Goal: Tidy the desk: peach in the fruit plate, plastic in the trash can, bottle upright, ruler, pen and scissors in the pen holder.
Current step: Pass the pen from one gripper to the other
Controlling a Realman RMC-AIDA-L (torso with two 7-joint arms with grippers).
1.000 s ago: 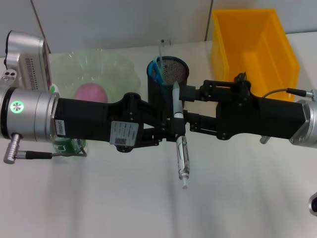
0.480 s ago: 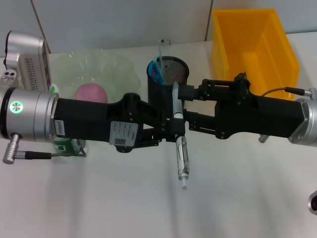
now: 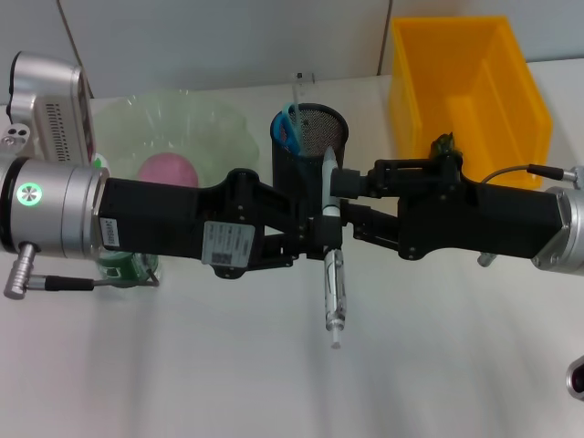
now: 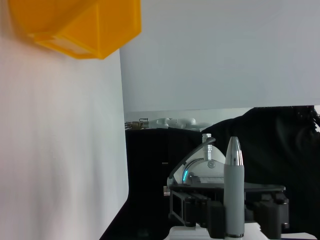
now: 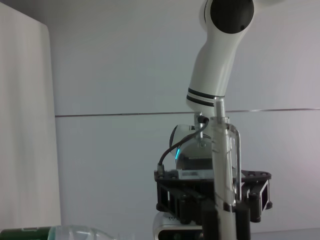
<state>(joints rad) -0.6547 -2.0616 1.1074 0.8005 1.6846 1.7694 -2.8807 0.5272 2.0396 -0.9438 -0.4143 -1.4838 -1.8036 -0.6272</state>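
A pen with a grey upper part and a clear barrel is held above the table in front of the black mesh pen holder. My left gripper is shut on its middle. My right gripper faces it from the right, with its fingers apart beside the pen's grey part. The grey end shows in the left wrist view and the clear barrel in the right wrist view. Blue scissors and a clear ruler stand in the holder. A pink peach lies in the green fruit plate.
A yellow bin stands at the back right with something dark at its front edge. A green-labelled bottle is mostly hidden under my left arm. The silver device at the back left is the camera on my left arm.
My right gripper has partly closed its fingers beside the pen's grey part. The pen has shifted a little in my left gripper's hold.
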